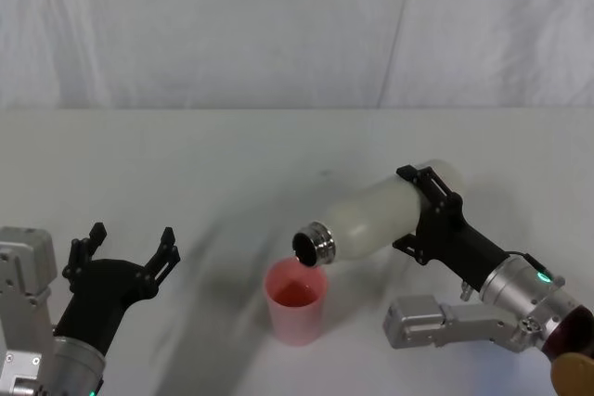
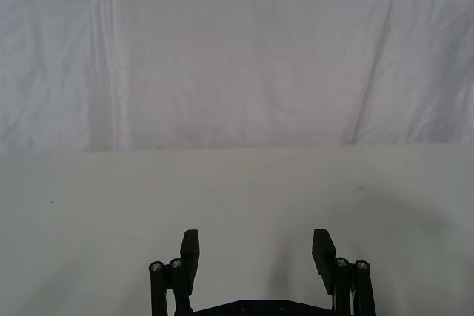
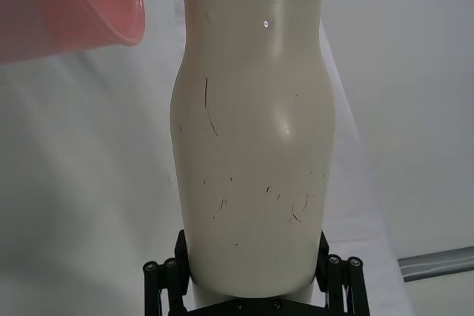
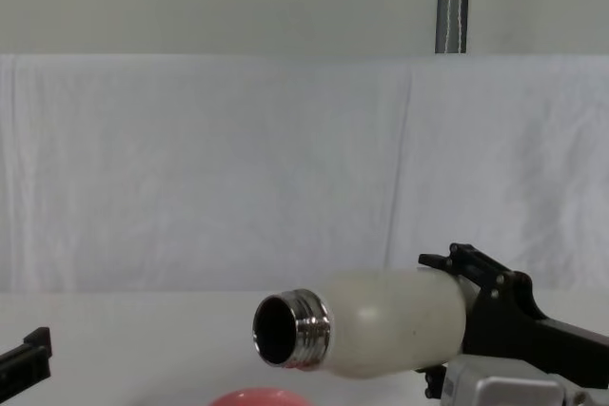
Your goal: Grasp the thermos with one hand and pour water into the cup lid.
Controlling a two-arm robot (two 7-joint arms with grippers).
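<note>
Your right gripper (image 1: pixel 429 215) grips the thermos (image 1: pixel 376 217), tipped so its neck overhangs the cup lid (image 1: pixel 296 301). Left gripper (image 1: pixel 130 251) idles spread-fingered, left of the cup lid.

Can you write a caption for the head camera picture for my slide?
The right hand tips the cream thermos over the pink cup lid; the left hand waits open.

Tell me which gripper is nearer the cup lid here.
Right. The right gripper is shut on the thermos, whose neck is tipped over the cup lid. The left gripper hangs open well off to the lid's left.
</note>
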